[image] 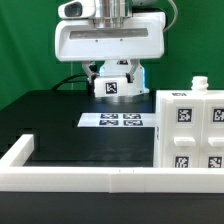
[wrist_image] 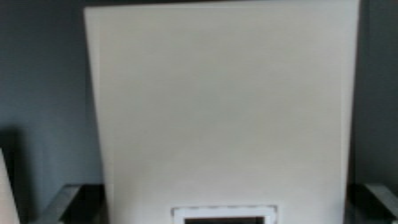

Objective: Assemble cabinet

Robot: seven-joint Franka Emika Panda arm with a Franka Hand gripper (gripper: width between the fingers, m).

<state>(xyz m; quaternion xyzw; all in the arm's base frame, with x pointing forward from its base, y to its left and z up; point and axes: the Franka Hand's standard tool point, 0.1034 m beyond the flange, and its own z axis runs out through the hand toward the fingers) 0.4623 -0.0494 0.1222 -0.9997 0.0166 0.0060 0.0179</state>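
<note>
My gripper (image: pixel 115 82) hangs at the back centre of the table, shut on a white cabinet piece (image: pixel 113 86) that shows one black-and-white tag and is held well above the black surface. In the wrist view this piece (wrist_image: pixel 214 100) is a long flat white panel that fills the middle. My gripper (wrist_image: pixel 222 205) has its dark fingers (wrist_image: pixel 68 200) pressed against both of the panel's sides, and a tag shows at its near end. The white box-shaped cabinet body (image: pixel 190 135), with several tags, stands at the exterior view's right front.
The marker board (image: pixel 121 120) lies flat on the black table in front of the gripper. A low white border rail (image: pixel 80 181) runs along the front and up the exterior view's left side. Cables trail behind the arm.
</note>
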